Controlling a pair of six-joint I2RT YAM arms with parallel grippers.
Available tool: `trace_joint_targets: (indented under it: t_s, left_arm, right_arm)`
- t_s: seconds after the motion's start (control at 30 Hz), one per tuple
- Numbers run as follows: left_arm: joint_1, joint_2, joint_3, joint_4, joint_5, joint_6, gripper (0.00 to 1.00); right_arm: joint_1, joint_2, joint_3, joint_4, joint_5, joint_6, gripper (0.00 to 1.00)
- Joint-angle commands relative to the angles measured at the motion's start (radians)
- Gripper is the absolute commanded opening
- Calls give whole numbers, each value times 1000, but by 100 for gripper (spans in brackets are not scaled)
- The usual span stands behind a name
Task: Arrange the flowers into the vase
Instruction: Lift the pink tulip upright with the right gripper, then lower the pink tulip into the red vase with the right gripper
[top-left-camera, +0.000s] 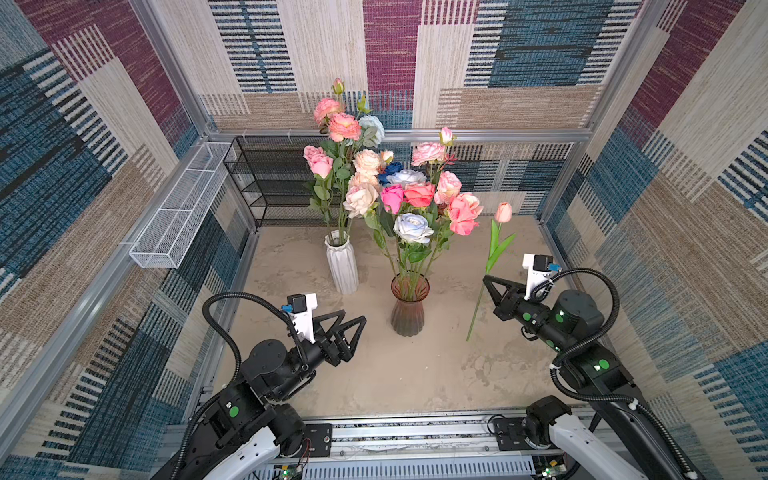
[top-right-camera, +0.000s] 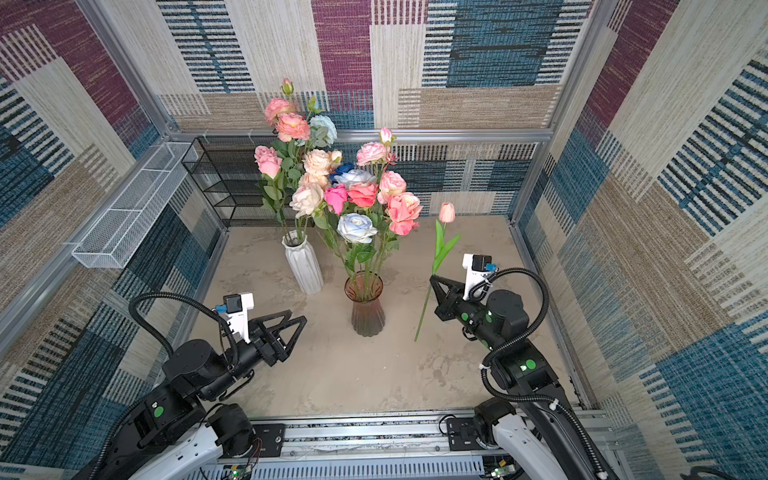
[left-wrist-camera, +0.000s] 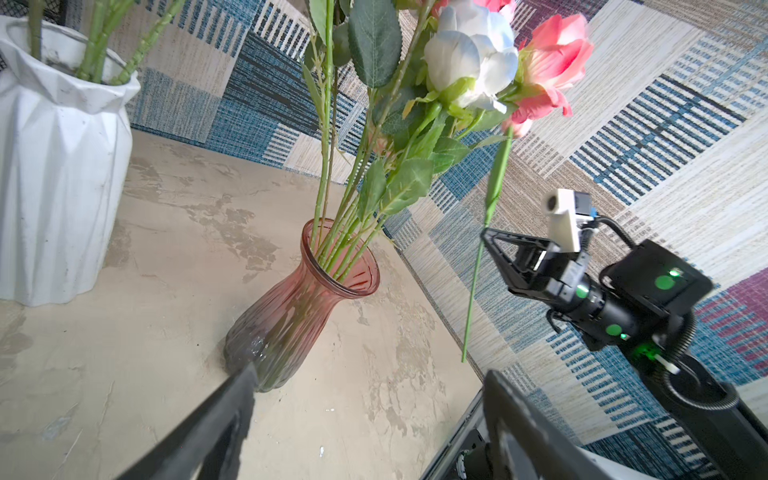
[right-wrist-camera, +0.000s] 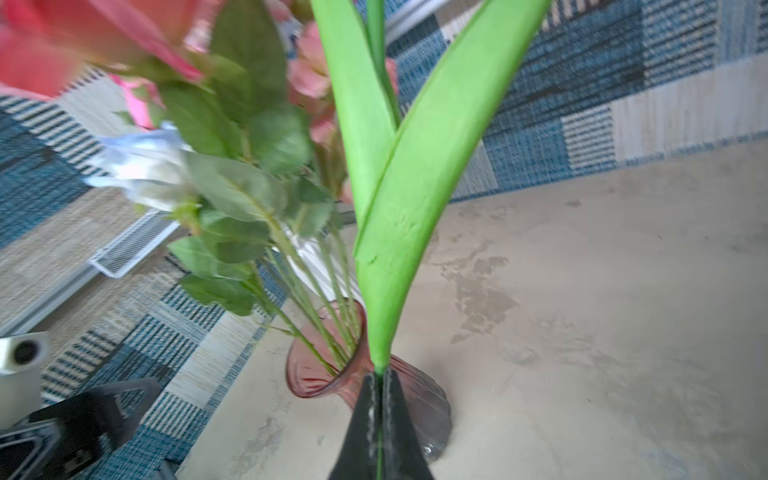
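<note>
A pink glass vase (top-left-camera: 409, 305) (top-right-camera: 368, 307) stands mid-table holding several roses (top-left-camera: 413, 227), pink, red and pale blue. Behind it on the left, a white ribbed vase (top-left-camera: 341, 266) (left-wrist-camera: 54, 166) holds more roses (top-left-camera: 345, 126). My right gripper (top-left-camera: 484, 278) (top-right-camera: 431, 277) (right-wrist-camera: 380, 372) is shut on the thin green stem of a pink tulip (top-left-camera: 503, 212) (left-wrist-camera: 473, 282), held upright above the table to the right of the glass vase (right-wrist-camera: 316, 374). My left gripper (top-left-camera: 354, 314) (left-wrist-camera: 370, 376) hangs open and empty, left of the glass vase (left-wrist-camera: 291, 316).
A black mesh shelf (top-left-camera: 266, 183) stands against the back wall and a white mesh basket (top-left-camera: 178, 212) hangs on the left wall. Patterned walls close in three sides. A metal rail (top-left-camera: 415, 432) runs along the front edge.
</note>
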Motion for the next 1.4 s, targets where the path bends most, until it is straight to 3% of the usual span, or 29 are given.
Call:
trace_joint_targets:
  t_s: [0.0, 0.17, 0.37, 0.47, 0.57, 0.7, 0.83, 0.93, 1.13, 1.37]
  left_arm:
    - [1, 0, 3, -17, -29, -7, 87]
    - [1, 5, 16, -36, -46, -2, 87]
    - [1, 10, 23, -35, -58, -4, 87]
    - [1, 19, 23, -34, -63, -4, 87]
    - [1, 27, 23, -29, -64, -5, 87]
    - [2, 41, 29, -27, -63, -6, 87]
    - [2, 55, 40, -30, -59, -4, 87]
    - [1, 56, 41, -32, -58, -6, 86]
    - [1, 50, 47, -35, -56, -7, 86]
    - [1, 62, 50, -31, -45, -1, 86]
  right_arm:
    - [39, -3, 6, 109, 29, -20, 0]
    - [81, -35, 16, 190, 21, -60, 0]
    - [84, -70, 64, 283, -101, -88, 0]
    - [87, -32, 80, 348, -186, -79, 0]
    - [119, 28, 95, 400, -196, -99, 0]
    - [254, 106, 121, 453, -80, -201, 0]
    - [448, 192, 118, 523, 166, -373, 0]
    - [537, 236, 75, 637, 312, -478, 0]
    - [553, 289, -34, 892, 420, -561, 0]
    - [554, 388, -66, 1035, 476, -599, 0]
